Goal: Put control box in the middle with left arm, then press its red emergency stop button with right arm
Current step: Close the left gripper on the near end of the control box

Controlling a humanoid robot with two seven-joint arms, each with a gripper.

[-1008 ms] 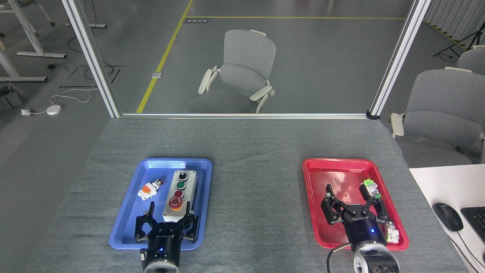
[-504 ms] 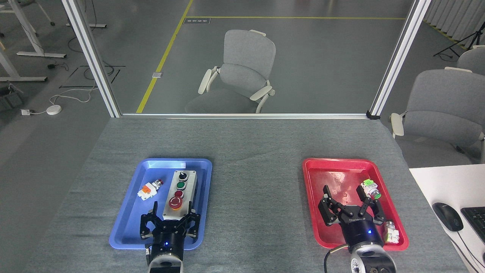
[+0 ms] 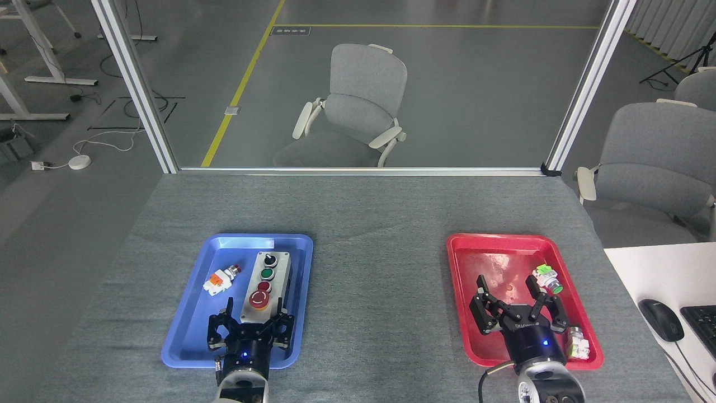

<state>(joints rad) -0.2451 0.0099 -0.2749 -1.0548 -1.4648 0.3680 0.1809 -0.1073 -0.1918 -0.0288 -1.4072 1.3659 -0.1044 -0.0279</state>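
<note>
Nearest, left gripper (image 3: 253,307) spread wide, fingers flanking the near end of the control box (image 3: 265,287); contact unclear. Right gripper (image 3: 506,285) open over the red tray (image 3: 464,291). Beyond, box lying inside the blue tray (image 3: 190,313), red emergency stop button (image 3: 259,299) nearest; middle (image 3: 377,291) of the table bare.

I see an evenly lit, sharp picture under soft overhead light. Shadows are faint. The blue tray (image 3: 184,330) shows a pale glare patch at its far rim, and the red tray (image 3: 464,313) carries a duller sheen. Nothing is blurred.
</note>
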